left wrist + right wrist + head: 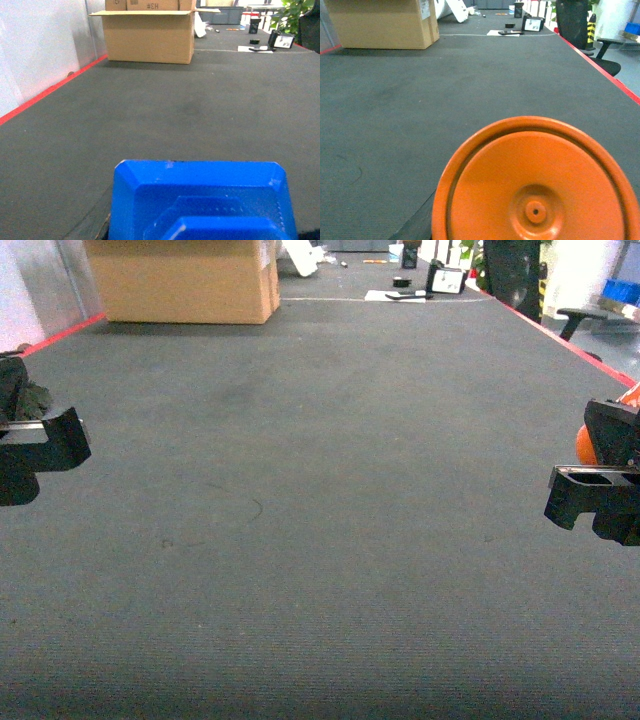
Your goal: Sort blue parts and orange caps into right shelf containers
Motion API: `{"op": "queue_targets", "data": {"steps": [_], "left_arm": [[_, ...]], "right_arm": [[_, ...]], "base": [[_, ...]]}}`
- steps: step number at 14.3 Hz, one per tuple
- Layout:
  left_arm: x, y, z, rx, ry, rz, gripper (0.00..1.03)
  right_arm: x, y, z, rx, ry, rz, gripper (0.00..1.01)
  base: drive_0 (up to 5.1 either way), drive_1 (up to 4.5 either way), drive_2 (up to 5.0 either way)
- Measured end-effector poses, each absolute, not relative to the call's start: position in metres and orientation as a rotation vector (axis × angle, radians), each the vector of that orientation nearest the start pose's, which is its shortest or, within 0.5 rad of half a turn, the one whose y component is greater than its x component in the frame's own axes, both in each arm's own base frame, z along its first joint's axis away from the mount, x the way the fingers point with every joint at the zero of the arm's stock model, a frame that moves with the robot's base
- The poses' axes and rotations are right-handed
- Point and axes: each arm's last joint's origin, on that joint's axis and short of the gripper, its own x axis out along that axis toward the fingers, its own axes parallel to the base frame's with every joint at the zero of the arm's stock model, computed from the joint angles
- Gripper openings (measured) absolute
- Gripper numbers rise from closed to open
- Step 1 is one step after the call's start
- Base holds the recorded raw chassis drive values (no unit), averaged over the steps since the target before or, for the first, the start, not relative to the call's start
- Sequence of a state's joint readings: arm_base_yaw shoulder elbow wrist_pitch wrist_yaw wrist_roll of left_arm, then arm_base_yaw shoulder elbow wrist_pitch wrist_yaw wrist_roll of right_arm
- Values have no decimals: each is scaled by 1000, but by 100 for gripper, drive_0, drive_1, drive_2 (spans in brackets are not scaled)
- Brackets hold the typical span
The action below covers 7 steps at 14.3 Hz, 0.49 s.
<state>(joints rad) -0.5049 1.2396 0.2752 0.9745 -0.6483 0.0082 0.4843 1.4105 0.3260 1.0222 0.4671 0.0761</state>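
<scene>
1. Directly ahead of the left gripper [40, 445], filling its wrist view, sits a blue part [200, 200], apparently clamped, though the jaws are hidden.
2. Right gripper [600, 495] likewise seems to carry an orange cap [535, 182].
3. No shelf containers are visible; both deliveries remain.

we count one blue part [200, 200], one orange cap [535, 180], one cardboard box [185, 280] and two grippers, left [40, 445] and right [600, 490].

All three views face forward over the carpet [320, 540] toward one cardboard box [185, 280].
</scene>
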Motion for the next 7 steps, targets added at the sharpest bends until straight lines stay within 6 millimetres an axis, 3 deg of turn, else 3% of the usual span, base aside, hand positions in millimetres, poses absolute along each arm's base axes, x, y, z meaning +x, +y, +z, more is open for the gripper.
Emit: {"op": "queue_targets", "data": {"steps": [2, 3, 7], "left_arm": [[190, -75, 183, 19, 26, 42, 44], [174, -51, 178, 12, 22, 18, 44], [150, -24, 170, 3, -5, 10, 44]], "right_arm": [[213, 91, 168, 41, -7, 19, 45], [191, 60, 156, 3, 46, -16, 45], [163, 29, 160, 2, 30, -3, 45]], "base": [[0, 0, 0], [0, 0, 0], [0, 0, 0]]}}
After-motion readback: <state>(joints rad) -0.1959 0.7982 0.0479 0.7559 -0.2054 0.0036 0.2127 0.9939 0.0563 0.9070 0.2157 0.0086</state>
